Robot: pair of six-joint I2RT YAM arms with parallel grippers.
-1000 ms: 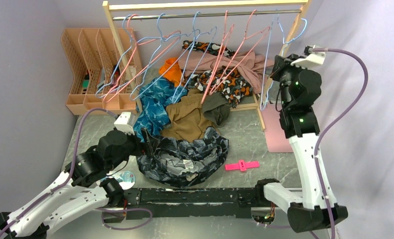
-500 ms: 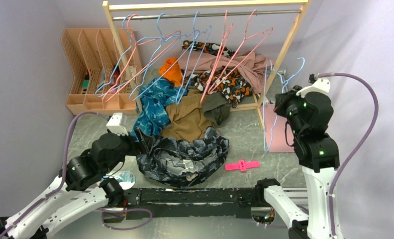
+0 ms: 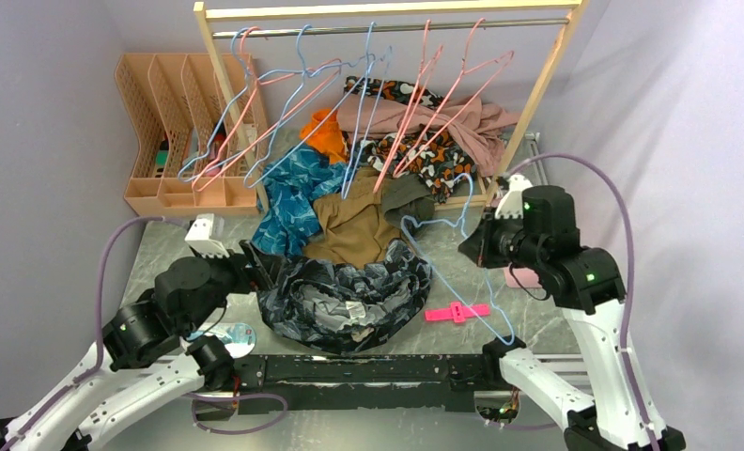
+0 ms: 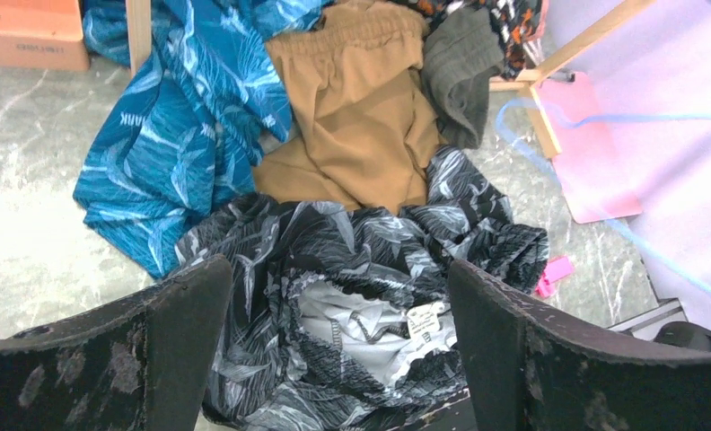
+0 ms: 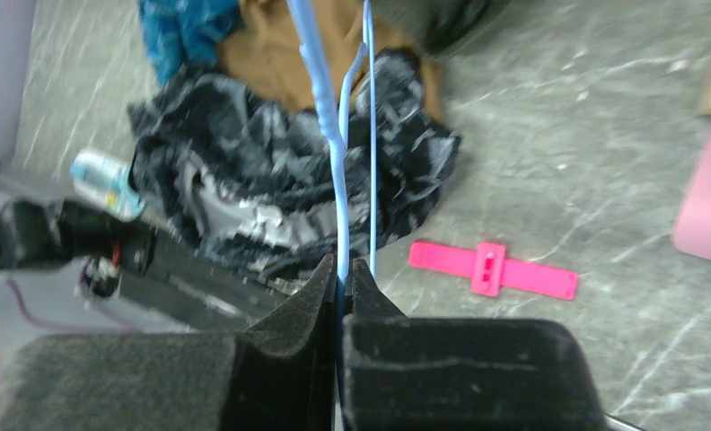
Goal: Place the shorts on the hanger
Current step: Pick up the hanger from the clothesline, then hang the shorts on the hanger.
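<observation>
1. The crumpled dark navy leaf-print fabric shorts (image 3: 345, 296) lie ungrasped at the near edge of the grey marbled surface (image 5: 603, 135).
2. The thin light-blue wire hanger (image 5: 328, 135), carried down from the wooden clothes rack (image 3: 387, 11), now hangs just right of them, clamped in the right pincer (image 5: 338, 269).
3. The left pincer (image 4: 334, 269) hovers beside the shorts, wide open and empty; loading looks ready to begin.

Pale capitals stood on the teal-blue garment (image 4: 154, 135), toward its 9 o'clock edge. They seemed to read "HARK", though a fold hid the start. A white tag (image 4: 424, 319) inside the shorts (image 4: 334, 242) bore dark print too small to read. Faint lettering on the orange organiser (image 4: 29, 36) at 11 o'clock was likewise illegible.
</observation>
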